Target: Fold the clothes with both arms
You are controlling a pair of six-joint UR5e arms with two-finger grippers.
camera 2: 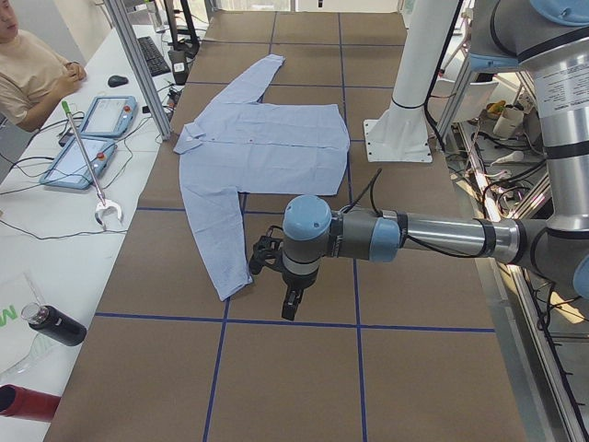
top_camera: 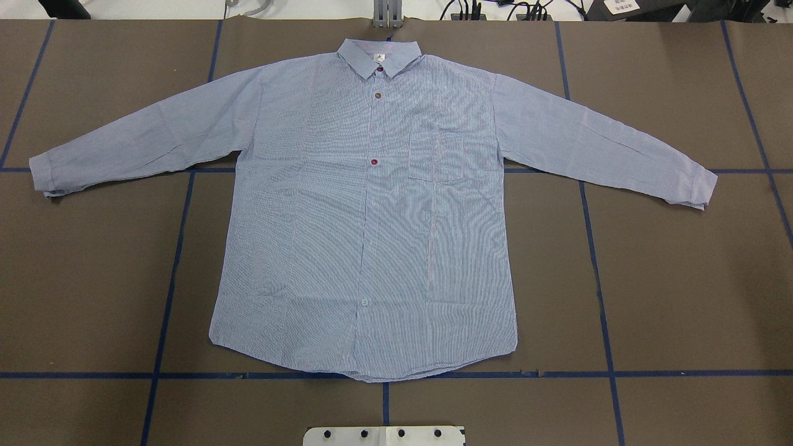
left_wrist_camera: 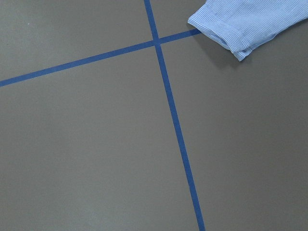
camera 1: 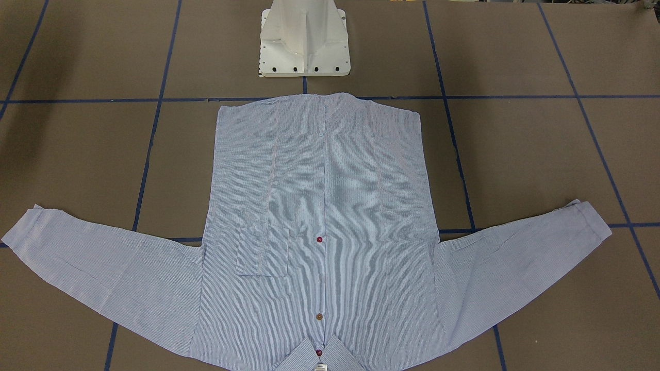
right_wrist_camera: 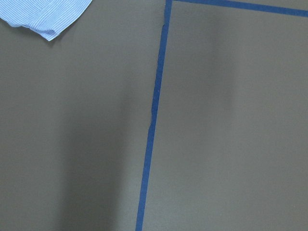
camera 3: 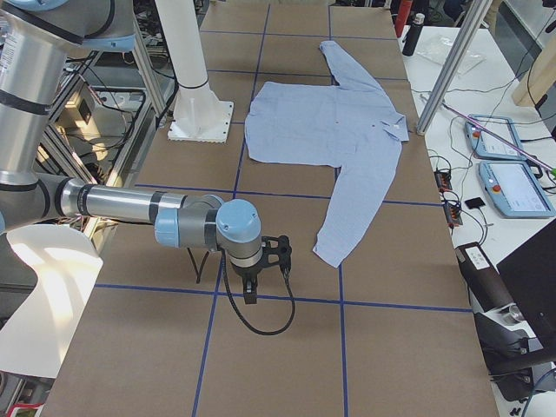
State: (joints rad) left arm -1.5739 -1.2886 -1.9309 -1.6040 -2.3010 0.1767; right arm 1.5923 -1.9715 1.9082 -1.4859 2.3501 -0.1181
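Lying flat mid-frame on the brown, blue-taped table (top_camera: 681, 279), white desk (camera 2: 64, 258) alongside, the shirt (top_camera: 322, 217) spreads its sleeves. Left arm (camera 2: 433, 235) and right arm (camera 3: 122, 204) hover near the cuffs; jaws' opening: cannot tell.

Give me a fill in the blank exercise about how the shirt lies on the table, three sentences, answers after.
The striped shirt lies face ____, its buttons showing.
Both of its ____ are spread out to the sides.
Its collar points ____ from the robot's white base.
Missing words: up; sleeves; away.
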